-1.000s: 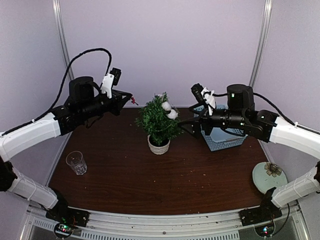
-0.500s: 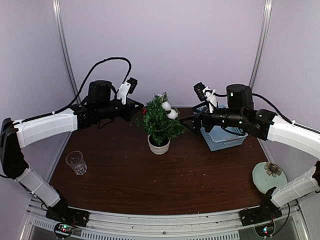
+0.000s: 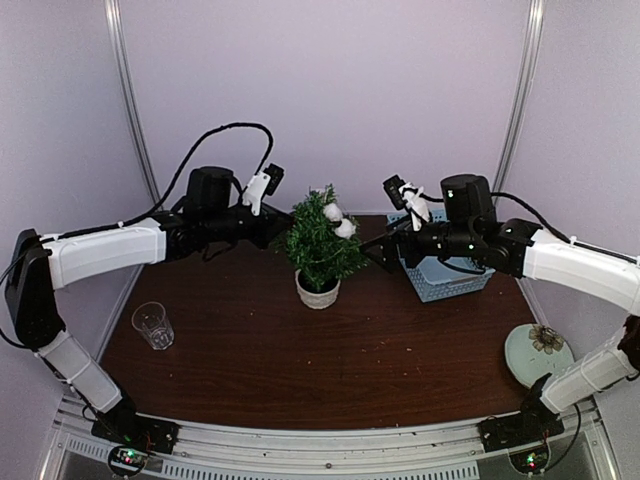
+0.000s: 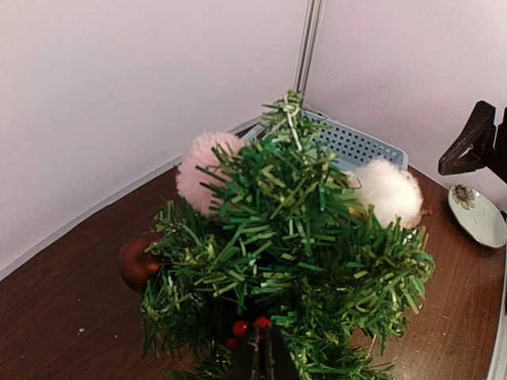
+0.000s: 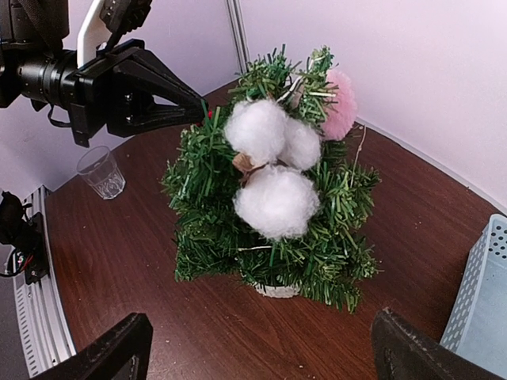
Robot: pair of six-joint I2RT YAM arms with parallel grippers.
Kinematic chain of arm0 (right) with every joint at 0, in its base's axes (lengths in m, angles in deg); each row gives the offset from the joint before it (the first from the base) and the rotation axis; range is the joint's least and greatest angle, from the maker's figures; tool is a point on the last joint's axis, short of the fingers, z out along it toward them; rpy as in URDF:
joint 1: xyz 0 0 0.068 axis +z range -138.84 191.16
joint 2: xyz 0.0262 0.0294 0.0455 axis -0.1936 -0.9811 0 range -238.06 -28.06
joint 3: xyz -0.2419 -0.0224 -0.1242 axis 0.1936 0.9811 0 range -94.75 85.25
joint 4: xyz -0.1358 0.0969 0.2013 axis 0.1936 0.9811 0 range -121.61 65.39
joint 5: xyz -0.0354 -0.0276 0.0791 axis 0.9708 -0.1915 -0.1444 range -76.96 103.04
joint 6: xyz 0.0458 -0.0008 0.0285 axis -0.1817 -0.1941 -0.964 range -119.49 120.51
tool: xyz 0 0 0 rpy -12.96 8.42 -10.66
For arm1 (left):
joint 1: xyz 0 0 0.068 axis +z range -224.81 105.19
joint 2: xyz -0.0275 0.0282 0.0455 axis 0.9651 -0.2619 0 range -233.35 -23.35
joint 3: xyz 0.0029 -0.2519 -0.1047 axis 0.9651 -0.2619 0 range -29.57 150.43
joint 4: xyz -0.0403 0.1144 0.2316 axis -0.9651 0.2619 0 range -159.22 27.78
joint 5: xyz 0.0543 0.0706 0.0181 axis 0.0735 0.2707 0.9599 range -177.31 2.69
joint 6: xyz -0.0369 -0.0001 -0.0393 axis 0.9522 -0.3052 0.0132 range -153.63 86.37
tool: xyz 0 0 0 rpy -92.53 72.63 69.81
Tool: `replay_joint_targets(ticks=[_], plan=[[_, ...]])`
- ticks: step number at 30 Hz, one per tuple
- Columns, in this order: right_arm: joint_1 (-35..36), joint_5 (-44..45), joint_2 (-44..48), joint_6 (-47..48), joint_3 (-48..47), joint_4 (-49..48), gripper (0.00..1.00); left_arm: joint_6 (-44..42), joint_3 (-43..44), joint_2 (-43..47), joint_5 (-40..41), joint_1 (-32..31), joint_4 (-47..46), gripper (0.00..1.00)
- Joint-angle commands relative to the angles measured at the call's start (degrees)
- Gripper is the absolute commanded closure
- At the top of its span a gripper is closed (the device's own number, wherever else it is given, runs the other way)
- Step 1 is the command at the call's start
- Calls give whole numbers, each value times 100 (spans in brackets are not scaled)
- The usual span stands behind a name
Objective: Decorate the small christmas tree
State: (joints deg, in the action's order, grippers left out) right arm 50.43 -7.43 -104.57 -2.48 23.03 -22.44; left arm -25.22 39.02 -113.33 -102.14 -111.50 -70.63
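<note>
- Since a second ago the left arm has swung in from the back left, so the left pincer point(image 3: 282, 230) now sits against the left flank of the tree point(image 3: 320, 245); the right arm has barely shifted
- Left pincer is clamped narrow on a sprig of red berries point(image 4: 252, 324), its tips among the upper needles
- Right pincer point(image 3: 383, 252) gapes wide and holds nothing, just right of the tree and in front of the basket point(image 3: 450, 275)
- Tree stands upright in its white pot point(image 3: 318, 291), toward the back of the desk point(image 3: 300, 370), between the two pincers
- It already carries white pom-poms point(image 5: 277, 202), a pink one point(image 5: 341, 103) and a brown bauble point(image 4: 136, 264)
- Handling, as I judge it: light and top-heavy, so a sideways push could slide or tip it
- The needles look springy and give way, a poor place to grip; the stiff pot, or the stem low down, is the place to steady it
</note>
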Motion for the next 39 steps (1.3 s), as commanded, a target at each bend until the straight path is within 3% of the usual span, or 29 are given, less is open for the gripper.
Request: replay_joint_targets(ticks=[1,12,19,28,39], plan=[[-40,56,-63,-44,-36,-32,1,-24,136,-107,-176,39,-293,100],[-62,17,-67,-36,-45,-7,1,-68,171,-20,-120,39,-102,99],[-59,-23,-90,-36,-84,-34,1,-104,186,213,-84,39,25,79],[-74,-57,-95,-38,-120,-22,1,-206,203,411,35,39,244,68],[-77,-115,-110,-33,-124,-28,0,-92,79,368,-49,99,179,90]])
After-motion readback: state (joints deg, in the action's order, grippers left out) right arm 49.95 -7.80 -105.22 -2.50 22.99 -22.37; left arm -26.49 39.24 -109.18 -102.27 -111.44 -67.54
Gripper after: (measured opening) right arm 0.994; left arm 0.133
